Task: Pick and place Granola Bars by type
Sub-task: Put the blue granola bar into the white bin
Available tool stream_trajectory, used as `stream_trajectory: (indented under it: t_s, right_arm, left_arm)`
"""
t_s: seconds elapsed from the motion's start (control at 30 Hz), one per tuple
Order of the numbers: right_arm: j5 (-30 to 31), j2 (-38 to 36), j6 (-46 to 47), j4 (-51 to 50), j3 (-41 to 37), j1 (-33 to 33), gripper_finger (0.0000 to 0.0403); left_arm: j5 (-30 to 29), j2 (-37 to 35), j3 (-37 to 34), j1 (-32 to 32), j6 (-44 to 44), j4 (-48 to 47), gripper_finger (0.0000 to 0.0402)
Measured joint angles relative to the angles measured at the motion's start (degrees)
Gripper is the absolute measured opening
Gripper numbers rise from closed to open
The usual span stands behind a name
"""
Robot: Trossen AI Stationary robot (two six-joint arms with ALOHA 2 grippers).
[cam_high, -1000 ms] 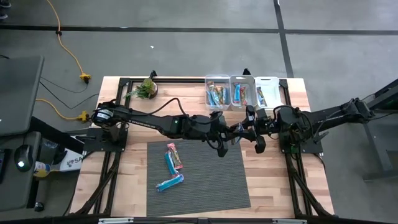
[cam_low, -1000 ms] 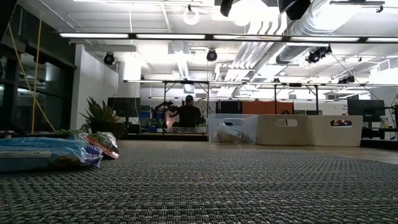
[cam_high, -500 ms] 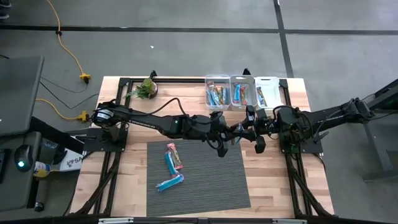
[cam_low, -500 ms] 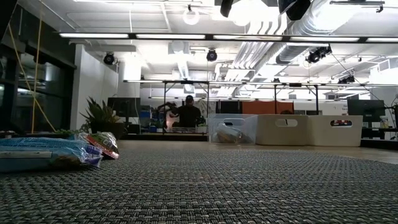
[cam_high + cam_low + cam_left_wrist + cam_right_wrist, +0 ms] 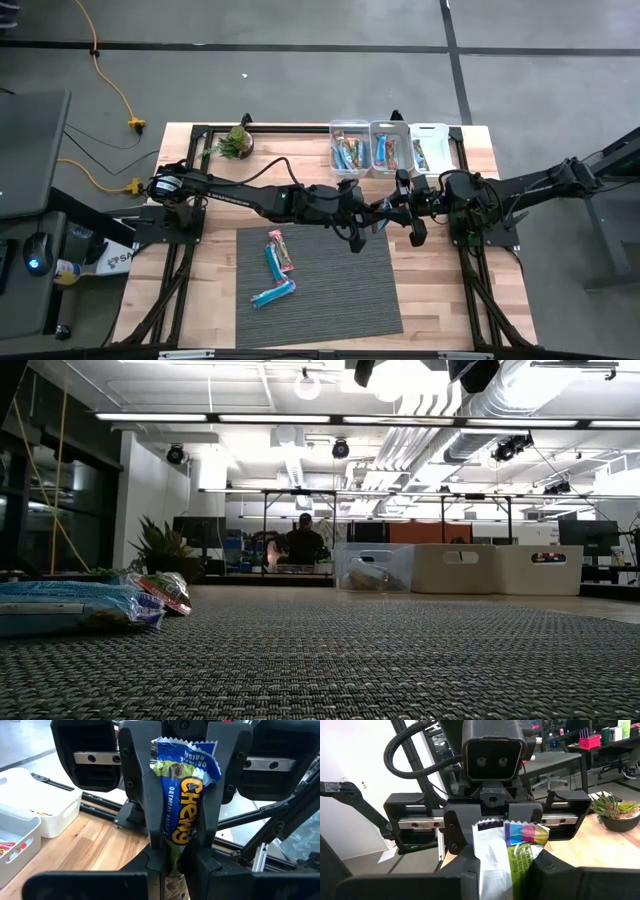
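Both grippers meet in mid-air over the far edge of the grey mat (image 5: 320, 290). Between them is one granola bar with a green and blue wrapper reading "Chewy" (image 5: 181, 815); it also shows in the right wrist view (image 5: 512, 855). My left gripper (image 5: 179, 865) is shut on the bar's blue end. My right gripper (image 5: 515, 880) is shut on its white end. In the high view my left gripper (image 5: 366, 216) and my right gripper (image 5: 394, 211) face each other. A pink bar (image 5: 284, 249) and two light blue bars (image 5: 271, 263) (image 5: 273, 294) lie flat on the mat. My left gripper pinches the bar's blue end (image 5: 175, 851) between its two fingers, coming level from the table's left, along the bar. The bar is clear of the table. My right gripper pinches the bar's white end (image 5: 192, 760) between its two fingers (image 5: 150, 785), level from the table's right, along the bar.
Three bins stand side by side at the table's far edge: a clear one (image 5: 349, 132), a second (image 5: 388, 130) and a white one (image 5: 430, 131), each with bars in it. A small potted plant (image 5: 236, 142) stands at the far left. A person shows in the room behind (image 5: 303, 543).
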Motion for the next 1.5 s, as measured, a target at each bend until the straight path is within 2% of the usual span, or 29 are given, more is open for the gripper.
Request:
stream_trajectory:
  t_s: [0.17, 0.27, 0.67, 0.87, 1.03, 1.3, 1.5]
  right_arm:
    - [0.0, 0.0, 0.0, 0.0, 0.0, 0.0, 0.0062]
    - [0.0, 0.0, 0.0, 0.0, 0.0, 0.0, 0.0061]
    - [-0.1, 0.0, -0.2, 0.0, 0.0, 0.0, 0.0056]
    - [0.4, 0.0, -0.8, 0.0, 0.0, -0.1, 0.0053]
    - [0.2, 0.0, -1.0, 0.0, 0.0, -1.9, 0.0052]
    - [-0.3, -1.2, -1.4, -4.3, 0.0, -6.1, 0.0052]
    - [-0.3, -3.2, -1.8, -9.4, 0.0, -11.7, 0.0049]
  left_arm:
    - [-0.1, 0.0, 0.0, 0.0, 0.8, 0.0, 0.0047]
    - [-0.1, 0.0, 0.0, 0.0, 0.8, 0.0, 0.0064]
    - [-0.2, 0.0, 0.0, 0.0, 0.8, 0.1, 0.0231]
    - [-0.2, 0.0, 0.0, 0.0, 0.8, -0.4, 0.0285]
    - [-1.2, 0.0, 0.0, 0.0, -0.2, -6.2, 0.0297]
    - [-9.3, 0.0, 0.0, 0.0, -5.7, -20.8, 0.0298]
    - [-13.8, 0.0, 0.0, 0.0, -11.9, -31.8, 0.0298]
